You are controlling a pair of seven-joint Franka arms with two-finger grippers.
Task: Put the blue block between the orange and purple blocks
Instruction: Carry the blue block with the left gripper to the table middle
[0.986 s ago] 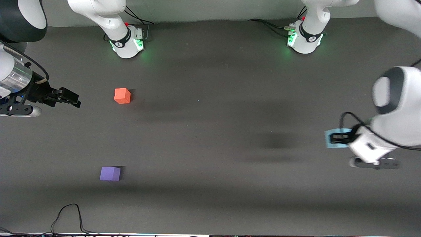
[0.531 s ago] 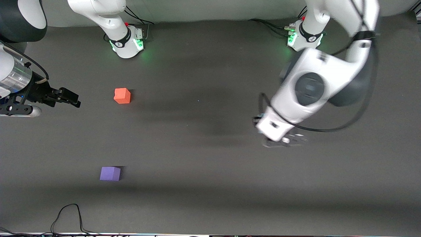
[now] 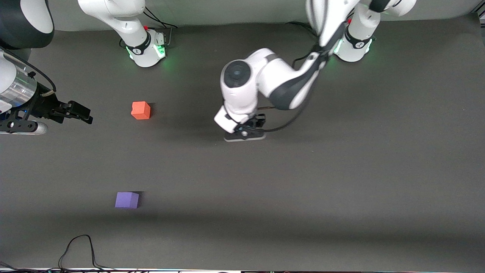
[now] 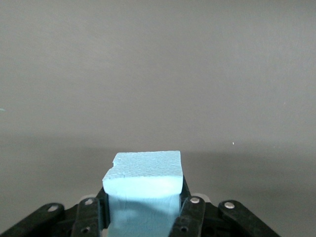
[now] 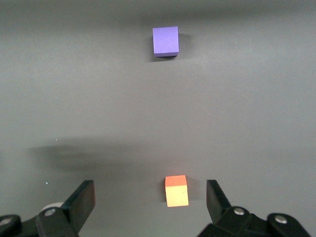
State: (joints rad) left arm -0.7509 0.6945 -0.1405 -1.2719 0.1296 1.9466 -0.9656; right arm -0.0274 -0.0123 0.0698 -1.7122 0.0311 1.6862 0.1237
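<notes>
My left claw [image 4: 143,217] is clamped on the blue block [image 4: 143,177], up in the air over the middle of the table [image 3: 341,189]. I hold it high so it does not drag. The orange block [image 3: 141,110] and the purple block [image 3: 127,200] lie well apart toward the right arm's end, so the gap is wide enough. My right claw [image 5: 150,200] waits with fingers apart, over the table just beside the orange block.

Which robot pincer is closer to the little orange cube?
Right. The right pincer waits open beside the small matte orange cube, at the right arm's end of the table. The left pincer, gripping the pale blue foam cube, hangs over mid-table.
</notes>
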